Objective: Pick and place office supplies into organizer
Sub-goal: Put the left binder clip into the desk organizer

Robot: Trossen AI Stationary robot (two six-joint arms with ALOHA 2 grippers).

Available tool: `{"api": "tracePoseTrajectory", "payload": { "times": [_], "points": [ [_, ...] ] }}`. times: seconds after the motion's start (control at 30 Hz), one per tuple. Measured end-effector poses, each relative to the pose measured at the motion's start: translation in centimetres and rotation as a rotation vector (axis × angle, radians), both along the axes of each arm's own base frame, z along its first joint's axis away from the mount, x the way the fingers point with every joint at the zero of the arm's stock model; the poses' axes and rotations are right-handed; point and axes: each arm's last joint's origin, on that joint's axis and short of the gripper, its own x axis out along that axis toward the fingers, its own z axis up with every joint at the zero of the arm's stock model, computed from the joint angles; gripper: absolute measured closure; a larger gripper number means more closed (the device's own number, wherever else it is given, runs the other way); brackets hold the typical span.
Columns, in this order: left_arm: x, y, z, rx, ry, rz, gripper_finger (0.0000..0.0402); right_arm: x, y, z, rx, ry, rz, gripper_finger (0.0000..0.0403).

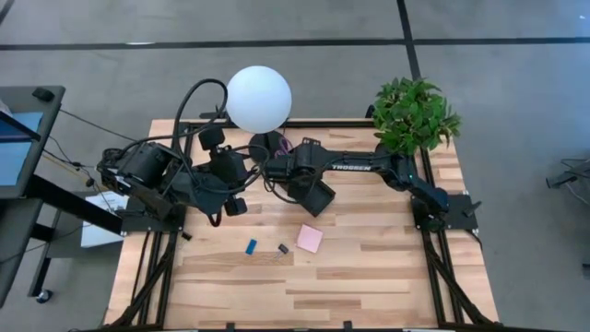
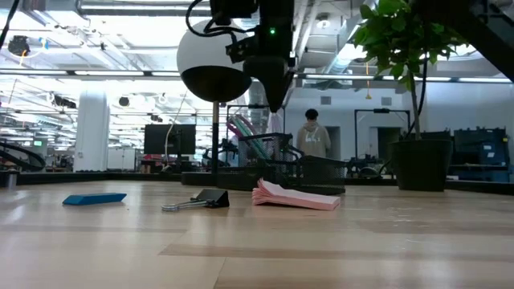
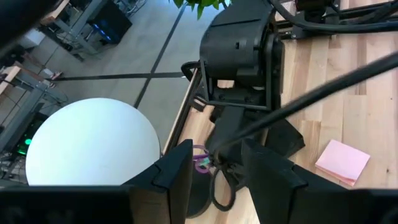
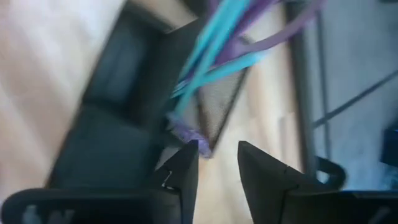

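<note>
The black organizer [image 4: 118,118] stands on the table by the lamp, with teal and purple pens [image 4: 214,43] sticking up out of its mesh cup [image 2: 277,148]. My right gripper [image 4: 217,155] is open. It hangs pointing down over the cup [image 2: 273,100]. My left gripper [image 3: 214,171] is open too, held off the table to the organizer's left and facing the right gripper. The pink sticky-note pad [image 1: 310,239], black clip [image 1: 283,248] and blue block [image 1: 251,246] lie flat on the table nearer the front edge. Purple scissors handles [image 3: 201,163] show by the organizer. My right gripper has a purple piece [image 4: 185,132] right beside one fingertip, above the organizer. Blur keeps me from telling whether the finger touches it. Nothing sits between the two fingers.
A lamp with a white globe [image 1: 259,98] stands at the far side, close to both grippers. A potted plant [image 1: 412,114] sits at the far right corner. A person stands in the room far behind the table [image 2: 314,136]. Bare wood runs along the front [image 1: 304,290].
</note>
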Motion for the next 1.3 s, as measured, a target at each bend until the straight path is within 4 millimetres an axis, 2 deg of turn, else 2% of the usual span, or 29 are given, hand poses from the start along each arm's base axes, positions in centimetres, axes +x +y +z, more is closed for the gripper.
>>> {"api": "tracePoseTrajectory", "payload": {
  "times": [0.17, 0.33, 0.47, 0.63, 0.73, 0.83, 0.93, 1.1, 1.2, 1.3],
  "points": [
    [0.0, 0.1, 0.0, 0.004, 0.003, -0.001, 0.0267, 0.0, 0.2, 0.8, -0.092, -0.058, -0.025, 0.0277],
    [0.1, 0.4, 0.0, -0.002, -0.001, 0.020, 0.0267, -0.4, 2.9, 2.8, -0.084, -0.140, -0.037, 0.0279],
    [0.2, 0.6, 0.0, -0.024, -0.020, 0.044, 0.0267, -1.3, 7.0, 4.2, -0.055, -0.198, -0.004, 0.0287],
    [0.2, 0.6, 0.0, -0.054, -0.041, 0.065, 0.0267, -2.8, 13.8, 4.6, 0.060, -0.290, -0.034, 0.0292],
    [0.3, 0.5, -0.2, -0.068, -0.046, 0.077, 0.0267, -3.6, 18.5, 4.1, 0.086, -0.344, 0.004, 0.0291],
    [0.6, 0.4, -0.8, -0.081, -0.040, 0.096, 0.0267, -3.9, 23.1, 2.4, 0.069, -0.437, 0.052, 0.0292],
    [1.1, 0.2, -1.6, -0.108, -0.032, 0.123, 0.0267, -5.0, 26.8, 1.3, 0.015, -0.538, 0.055, 0.0296],
    [1.8, -1.0, -3.8, -0.150, 0.042, 0.115, 0.0267, -8.0, 30.2, 1.2, -0.154, -0.734, -0.011, 0.0301],
    [1.7, -2.0, -4.6, -0.160, 0.055, 0.107, 0.0267, -9.8, 31.2, 1.1, -0.197, -0.747, -0.011, 0.0302],
    [0.3, -3.1, -4.4, -0.194, 0.048, 0.056, 0.0267, -11.1, 32.4, 1.9, -0.201, -0.725, 0.091, 0.0302]
  ]
}}
